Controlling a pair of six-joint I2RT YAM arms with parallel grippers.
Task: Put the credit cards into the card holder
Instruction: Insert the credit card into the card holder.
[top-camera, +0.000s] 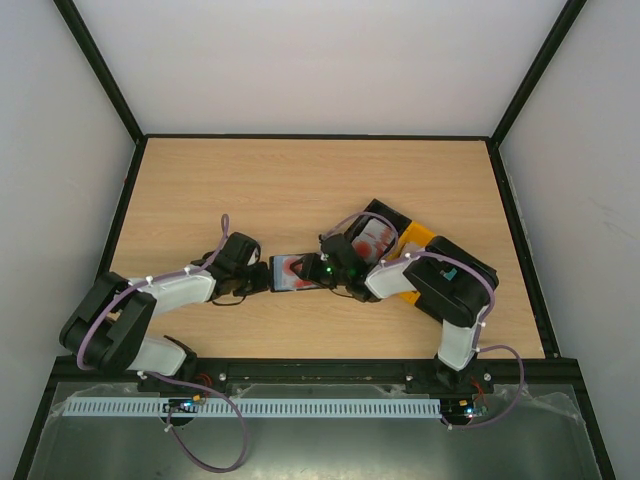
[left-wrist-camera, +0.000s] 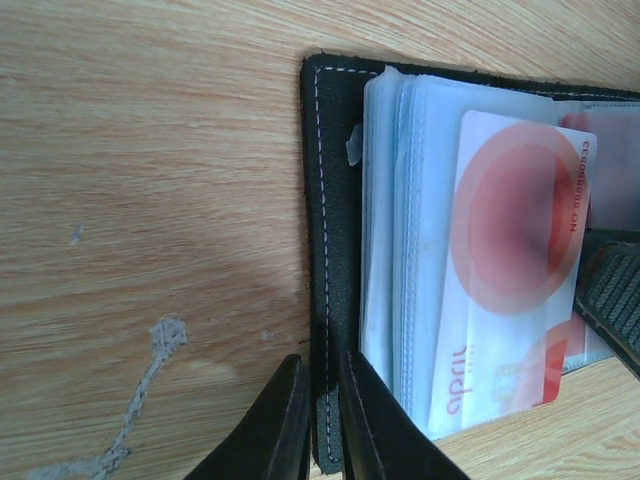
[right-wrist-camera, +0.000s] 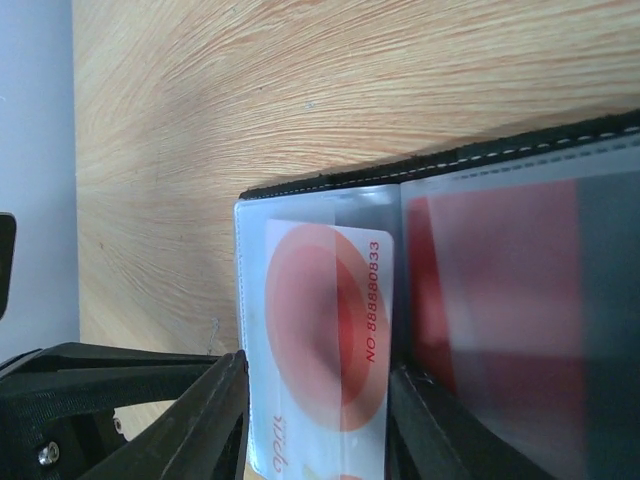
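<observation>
The black card holder (top-camera: 283, 262) lies open on the table, clear sleeves up. My left gripper (top-camera: 262, 277) is shut on its black stitched left edge (left-wrist-camera: 330, 300), shown pinched between the jaws in the left wrist view (left-wrist-camera: 326, 420). A red-and-white credit card (left-wrist-camera: 510, 270) lies on the sleeves, partly under clear plastic. My right gripper (top-camera: 332, 270) is open, its fingers straddling this card (right-wrist-camera: 330, 330) without clearly touching it; its midpoint is (right-wrist-camera: 320, 440). Another red card (right-wrist-camera: 500, 290) sits inside the neighbouring sleeve. More cards (top-camera: 372, 235) lie in the black bin.
Joined black bin (top-camera: 383, 213) and yellow bin (top-camera: 418, 240) stand right of the holder, under the right arm. Wooden table (top-camera: 250, 190) is bordered by a black frame and white walls. A grey smear (left-wrist-camera: 150, 370) marks the wood near the left gripper.
</observation>
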